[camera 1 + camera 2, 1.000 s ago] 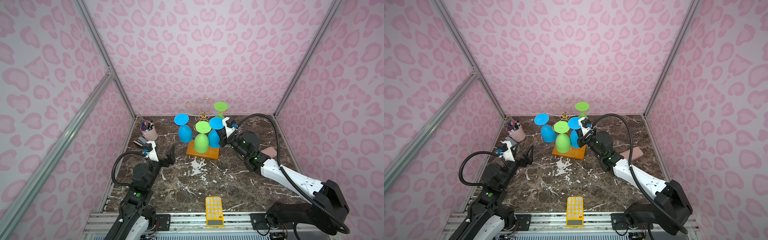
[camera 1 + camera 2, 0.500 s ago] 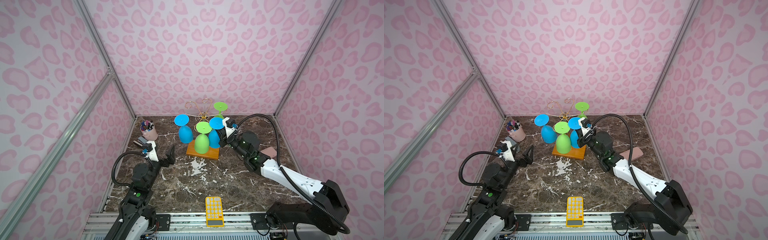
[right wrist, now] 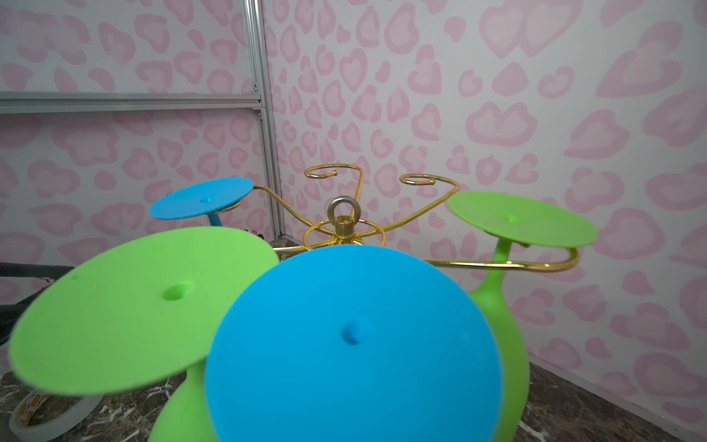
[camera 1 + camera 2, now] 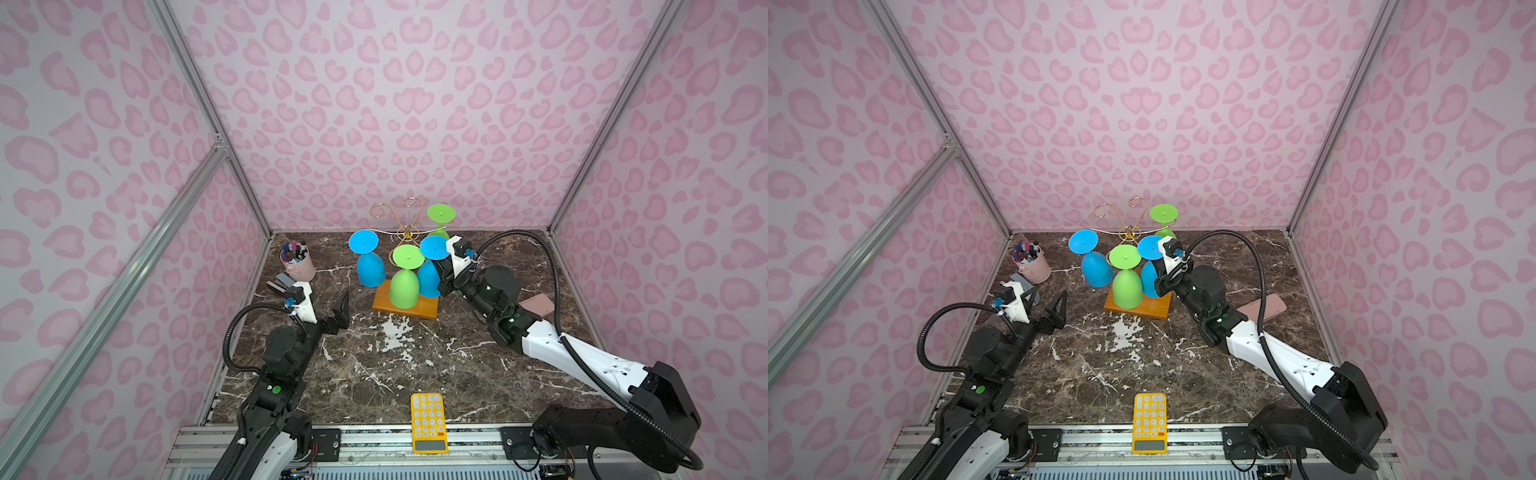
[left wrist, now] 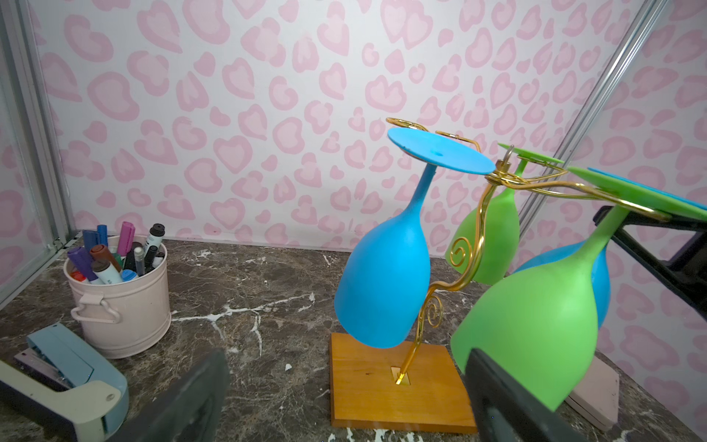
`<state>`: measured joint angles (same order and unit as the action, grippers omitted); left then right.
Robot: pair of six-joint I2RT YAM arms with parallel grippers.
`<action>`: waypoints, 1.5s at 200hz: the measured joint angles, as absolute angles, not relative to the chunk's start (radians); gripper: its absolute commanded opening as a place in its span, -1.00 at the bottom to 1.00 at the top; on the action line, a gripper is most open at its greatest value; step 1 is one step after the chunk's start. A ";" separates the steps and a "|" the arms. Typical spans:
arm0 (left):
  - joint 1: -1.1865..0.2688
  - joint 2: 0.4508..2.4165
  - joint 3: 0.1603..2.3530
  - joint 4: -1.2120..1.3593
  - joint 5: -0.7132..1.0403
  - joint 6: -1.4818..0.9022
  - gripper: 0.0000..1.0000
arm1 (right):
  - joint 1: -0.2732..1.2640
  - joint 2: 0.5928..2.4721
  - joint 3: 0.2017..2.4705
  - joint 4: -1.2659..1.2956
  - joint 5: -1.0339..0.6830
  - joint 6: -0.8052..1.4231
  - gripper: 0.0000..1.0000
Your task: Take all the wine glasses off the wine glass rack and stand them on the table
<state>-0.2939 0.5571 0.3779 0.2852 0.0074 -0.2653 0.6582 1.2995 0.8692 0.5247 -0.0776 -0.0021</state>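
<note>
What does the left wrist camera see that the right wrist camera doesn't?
Only the left wrist view shows the blue-and-white stapler and the orange-brown wooden base. Only the right wrist view shows a white tape roll. Both show the gold wire wine glass rack with matte blue wine glasses and green wine glasses hanging upside down.

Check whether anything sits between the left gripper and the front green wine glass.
Nothing visible does. The open left gripper faces the front green wine glass across bare marble tabletop. The stapler and pen bucket sit off to the gripper's far side, away from the glass.
</note>
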 measured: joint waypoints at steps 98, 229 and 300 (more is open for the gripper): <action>-0.294 0.559 0.378 0.285 0.022 -0.266 0.95 | 0.659 1.285 0.857 0.523 -0.062 0.015 -1.00; -0.294 0.552 0.378 0.285 0.023 -0.269 0.95 | 0.674 1.290 0.858 0.525 -0.027 0.011 -1.00; -0.295 0.551 0.378 0.285 0.023 -0.269 0.95 | 0.696 1.320 0.887 0.522 -0.003 0.001 -1.00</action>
<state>-0.2947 0.5514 0.3779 0.2852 0.0227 -0.2687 0.6964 1.3197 0.8871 0.5217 -0.0032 0.0010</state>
